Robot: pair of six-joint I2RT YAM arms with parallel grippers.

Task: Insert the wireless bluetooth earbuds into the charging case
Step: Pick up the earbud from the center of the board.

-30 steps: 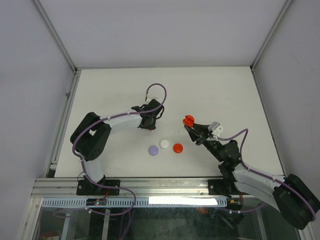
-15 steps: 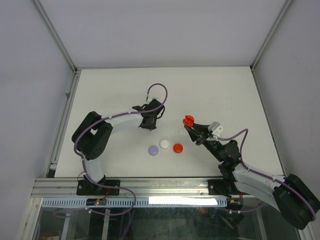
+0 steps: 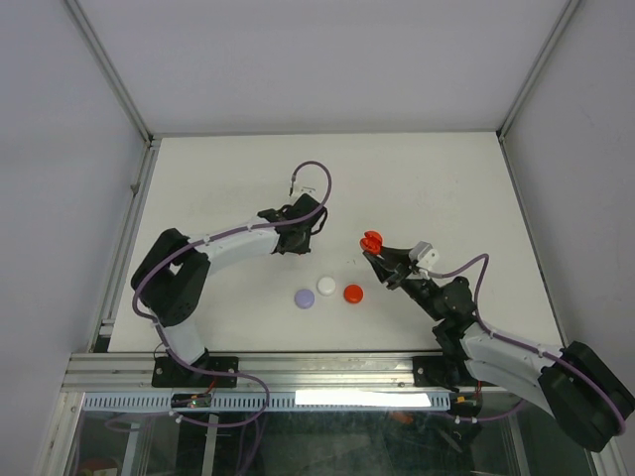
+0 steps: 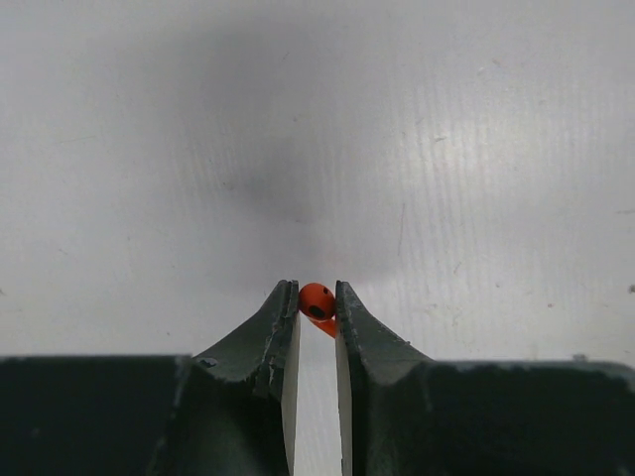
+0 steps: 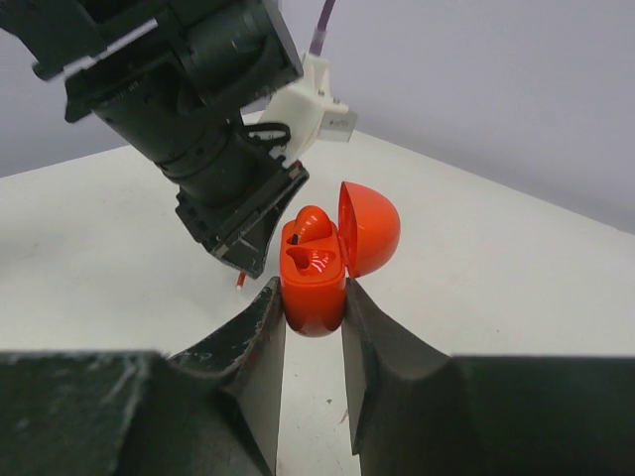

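Holding one small red earbud (image 4: 317, 301) in its tips, the left claw (image 4: 317, 290) is squeezed tight on it, with just the round end of the bud poking out between the two fingers. That claw sits over the middle of the white counter (image 3: 417, 178), and the bud looks to be up off the top. A little to the right, the right claw (image 5: 315, 297) is clamped on the bottom half of the red charging case (image 5: 316, 270). The case is held up in the air, and its lid (image 5: 369, 230) is flipped open and tipped back to the right. From the right arm's own camera, the left arm's black wrist is just beyond the case, so the two are close but not touching. I think this is the step where the bud goes over to the open case. Next, the left claw needs to bring the bud right above an open slot, turn it so the stem points down, and push it in softly. The right claw needs to hold the case very steady. I cannot tell if a bud is already in one of the slots. Three round pucks, purple (image 3: 305, 297), white (image 3: 326, 285) and red (image 3: 353, 294), lie in a bunch on the near side of the counter, apart from both claws.
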